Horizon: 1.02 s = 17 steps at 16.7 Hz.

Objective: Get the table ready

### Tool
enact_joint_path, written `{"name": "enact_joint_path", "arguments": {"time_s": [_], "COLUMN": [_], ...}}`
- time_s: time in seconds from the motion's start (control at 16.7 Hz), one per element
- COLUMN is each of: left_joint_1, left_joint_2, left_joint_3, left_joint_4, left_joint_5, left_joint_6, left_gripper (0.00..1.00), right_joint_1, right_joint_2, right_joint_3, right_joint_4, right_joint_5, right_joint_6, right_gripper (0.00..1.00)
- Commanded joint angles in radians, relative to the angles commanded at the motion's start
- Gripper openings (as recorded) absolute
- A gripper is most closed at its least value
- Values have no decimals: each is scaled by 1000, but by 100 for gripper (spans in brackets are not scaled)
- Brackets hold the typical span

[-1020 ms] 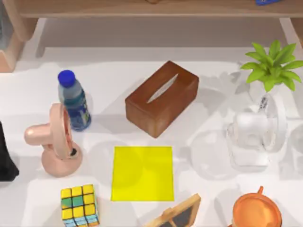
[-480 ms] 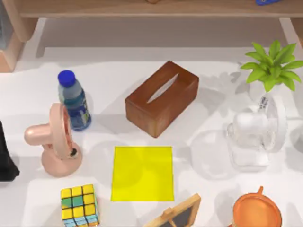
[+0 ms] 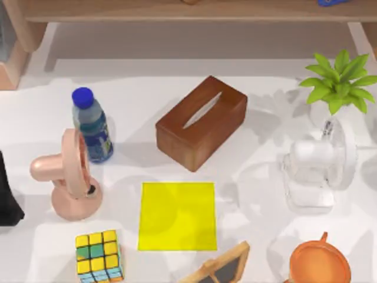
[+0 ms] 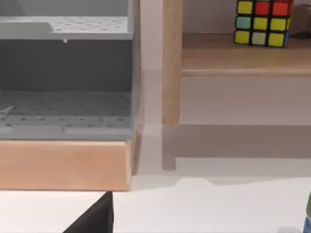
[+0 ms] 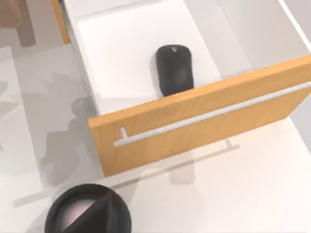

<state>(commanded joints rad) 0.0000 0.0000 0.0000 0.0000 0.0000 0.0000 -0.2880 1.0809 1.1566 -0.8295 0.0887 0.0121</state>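
Note:
The table (image 3: pixel 138 88) is a wide white top with many things on it. In the middle lies a brown tissue box (image 3: pixel 201 122), and in front of it a yellow square mat (image 3: pixel 177 216). My left arm (image 3: pixel 7 197) is a black shape at the table's left edge. A dark corner of my left gripper (image 4: pixel 95 218) shows in the left wrist view, above the white top. In the right wrist view a dark wedge of my right gripper (image 5: pixel 99 216) overlaps a round black object (image 5: pixel 73 213).
On the left are a blue-capped bottle (image 3: pixel 91 124), a pink fan (image 3: pixel 68 174) and a colour cube (image 3: pixel 99 254). On the right are a white fan (image 3: pixel 318 168), a plant (image 3: pixel 339 82) and an orange cup (image 3: pixel 319 262). A framed slate (image 3: pixel 221 266) is at the front. An open wooden drawer (image 5: pixel 194 126) holds a black mouse (image 5: pixel 174 68).
A grey shade at the table's right edge still shows in the top view. None of the objects on the table has moved.

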Motion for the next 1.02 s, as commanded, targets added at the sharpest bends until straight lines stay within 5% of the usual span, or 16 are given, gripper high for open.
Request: {"name": "enact_joint_path", "arguments": {"time_s": [0.6,1.02], "left_joint_1": [0,0], "left_joint_2": [0,0], "left_joint_3": [0,0], "left_joint_4": [0,0], "left_joint_5": [0,0], "left_joint_6": [0,0], "left_gripper": [100,100], "right_joint_1": [-82,-76], "right_joint_2": [1161,1501], "right_joint_3": [1024,1304], "right_joint_4": [-449,-521], "right_joint_5": [-55,-92], "right_joint_6": [-79,-138], "right_gripper": [100,100]}}
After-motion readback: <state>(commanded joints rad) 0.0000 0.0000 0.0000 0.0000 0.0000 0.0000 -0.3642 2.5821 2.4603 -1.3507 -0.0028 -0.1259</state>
